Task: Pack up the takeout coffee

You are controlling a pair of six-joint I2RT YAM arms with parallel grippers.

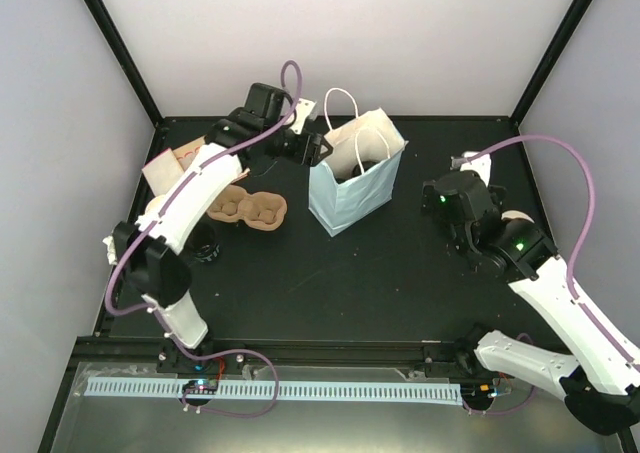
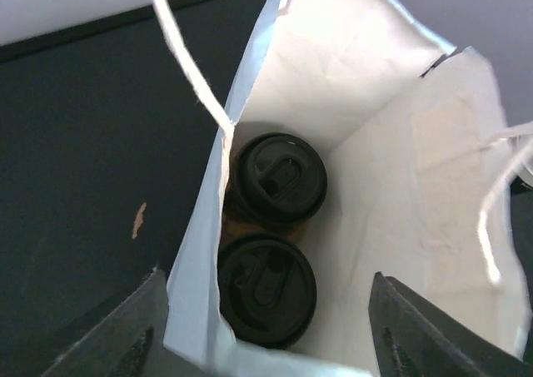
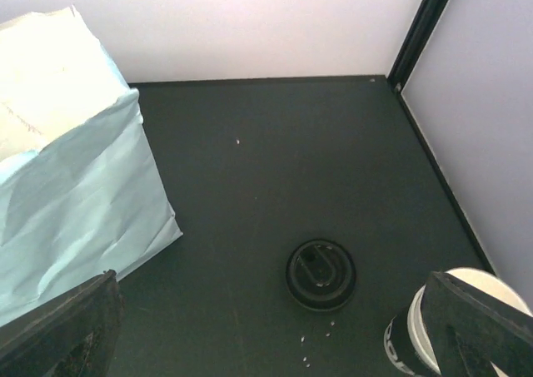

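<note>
Cups (image 2: 276, 178), round, black-lidded, creased paper bag (image 2: 391, 169)

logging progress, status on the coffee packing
Left gripper open over bag. Right gripper open, empty. Two lidded cups inside. One unlidded cup, loose lid outside.

Probably a lab test cell: plain white walls (image 1: 350, 43), black frame posts (image 1: 115, 48), black table (image 1: 380, 273).

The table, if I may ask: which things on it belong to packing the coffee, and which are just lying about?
Job: paper bag, two lidded cups inside it, open cup, loose lid, cardboard carrier.
Lying about: crumbs, tan scrap.
</note>
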